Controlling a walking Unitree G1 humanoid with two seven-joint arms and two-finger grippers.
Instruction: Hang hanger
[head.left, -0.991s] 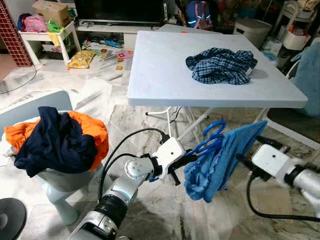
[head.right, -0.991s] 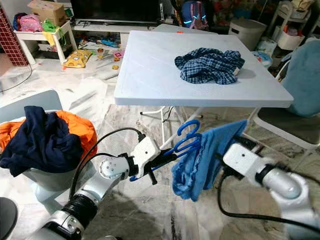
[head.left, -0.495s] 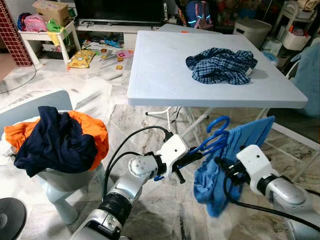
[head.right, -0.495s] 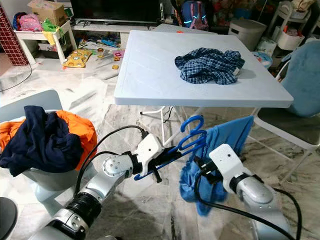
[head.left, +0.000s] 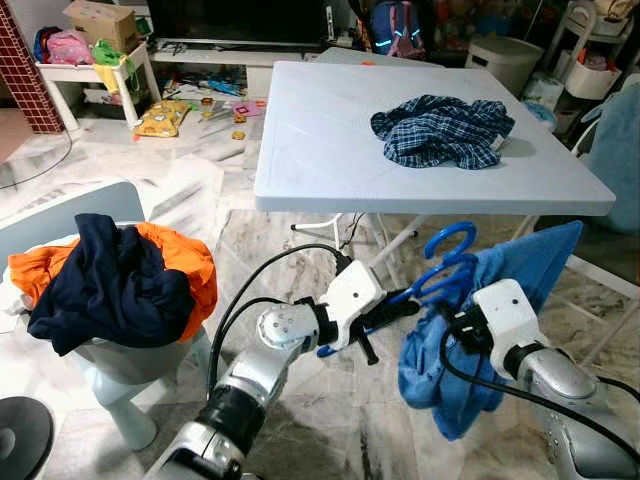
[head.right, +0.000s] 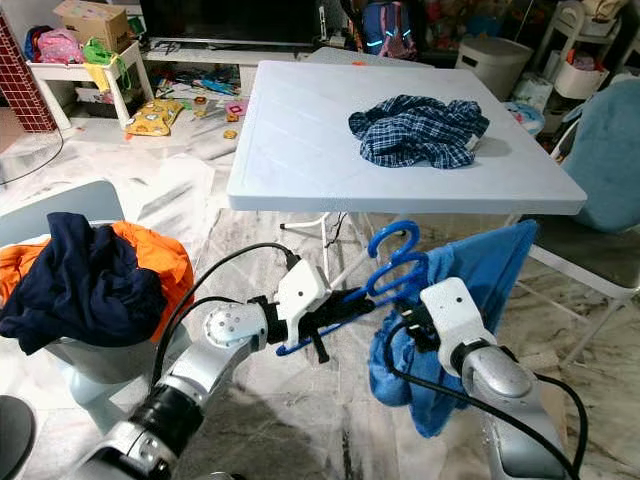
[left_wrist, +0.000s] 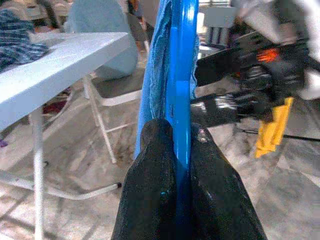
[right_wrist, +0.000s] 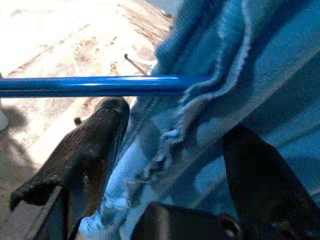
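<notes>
The left gripper (left_wrist: 182, 145) clamps its 2 fingers on the blue hanger (head.left: 440, 268), held below the white table's (head.left: 330, 150) near edge; at the hanger's 3 o'clock, the right gripper (right_wrist: 175, 150) straddles the blue cloth (head.left: 500, 300) draped on it, jaws apart.

A white folding table (head.left: 330, 140) stands on a marbled floor (head.left: 330, 440). On its far right part lies 1 crumpled plaid garment (head.left: 442, 130) (dark blue and white), possibly a shirt, near the right edge.
</notes>
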